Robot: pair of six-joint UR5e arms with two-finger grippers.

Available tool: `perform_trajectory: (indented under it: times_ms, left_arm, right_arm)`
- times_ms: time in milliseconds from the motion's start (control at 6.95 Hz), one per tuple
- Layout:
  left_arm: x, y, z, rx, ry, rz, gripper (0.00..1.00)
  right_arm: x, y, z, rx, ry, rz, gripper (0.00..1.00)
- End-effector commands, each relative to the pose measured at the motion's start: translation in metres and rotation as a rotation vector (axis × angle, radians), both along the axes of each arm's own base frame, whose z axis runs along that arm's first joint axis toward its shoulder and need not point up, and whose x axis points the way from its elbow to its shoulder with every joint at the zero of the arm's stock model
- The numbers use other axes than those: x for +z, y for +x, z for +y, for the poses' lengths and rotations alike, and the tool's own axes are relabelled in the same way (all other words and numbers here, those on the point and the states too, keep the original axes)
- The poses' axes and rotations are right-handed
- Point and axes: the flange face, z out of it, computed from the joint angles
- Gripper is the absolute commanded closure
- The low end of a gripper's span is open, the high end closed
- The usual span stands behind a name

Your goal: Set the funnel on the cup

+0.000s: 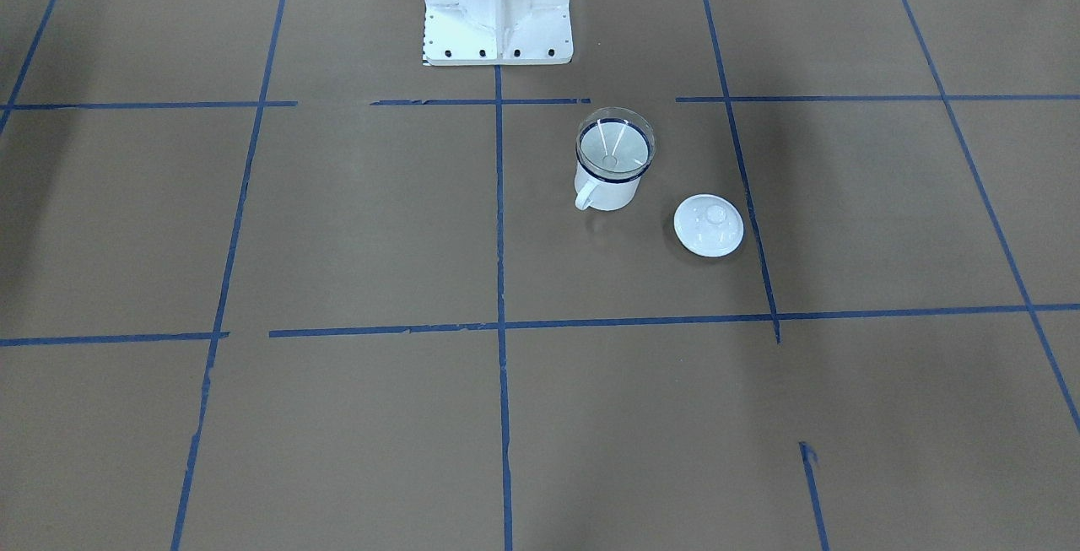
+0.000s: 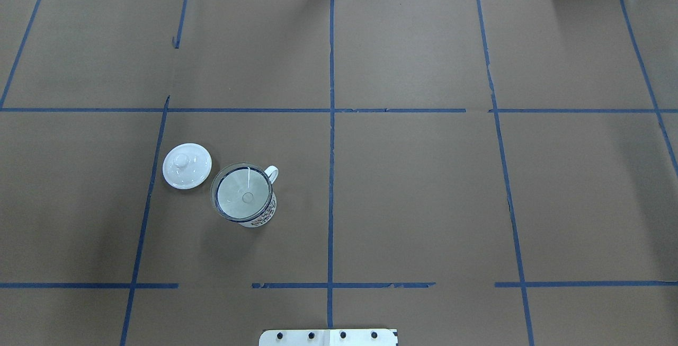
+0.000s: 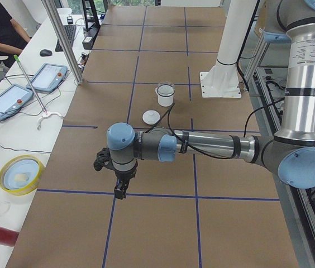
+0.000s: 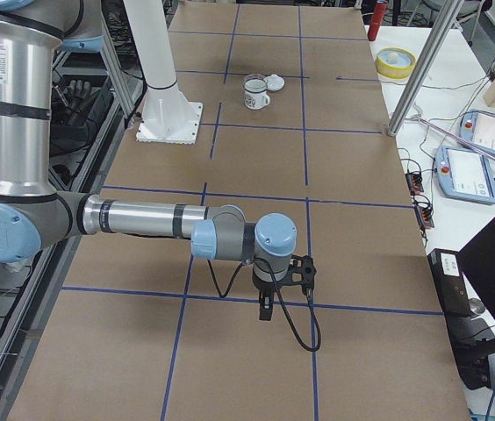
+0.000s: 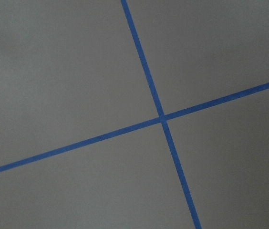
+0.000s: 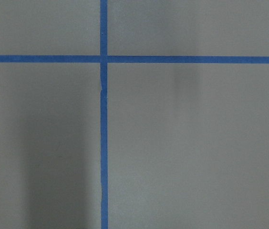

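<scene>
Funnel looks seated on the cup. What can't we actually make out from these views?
- Left end effector: seen only in the exterior left view, and small there. It is open, though that is hard to make out.
- Right end effector: seen only in the exterior right view, so the same applies.
- Funnel spout: hidden inside the cup by its wall.
- Print on the cup's side: too small to read in the overhead view.
- Wrist views: only the table.

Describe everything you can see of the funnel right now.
The funnel is small, clear and plastic-looking, with a wide round rim and thin ribs that catch the light inside the cone. It sits upright in the mouth of the cup, resting on the cup's dark blue rim, with its narrow outlet pointing down inside. Only the cup touches it. The white lid lies beside the cup, apart. Nothing holds it.
</scene>
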Motion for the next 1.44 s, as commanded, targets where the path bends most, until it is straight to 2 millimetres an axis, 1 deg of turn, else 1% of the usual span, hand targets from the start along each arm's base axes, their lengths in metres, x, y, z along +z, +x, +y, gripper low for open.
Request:
perform_trajectory:
  times_ms: [0, 144, 288, 1295]
  left_arm:
    - [0.0066, 0.0017, 0.0079, 0.0, -0.071, 0.027, 0.0]
    - [0.0126, 0.0019, 0.0132, 0.005, -0.08, 0.029, 0.0]
    - [0.0141, 0.0019, 0.0147, 0.005, -0.084, 0.029, 0.0]
    - [0.0131, 0.002, 0.0145, 0.006, -0.079, 0.03, 0.0]
  right_arm:
    - [0.0002, 0.0, 0.0, 0.0, 0.0, 0.0, 0.0]
    - [0.0002, 0.0, 0.0, 0.0, 0.0, 0.0, 0.0]
    - [0.0002, 0.0, 0.0, 0.0, 0.0, 0.0, 0.0]
    - [0.0002, 0.0, 0.0, 0.0, 0.0, 0.0, 0.0]
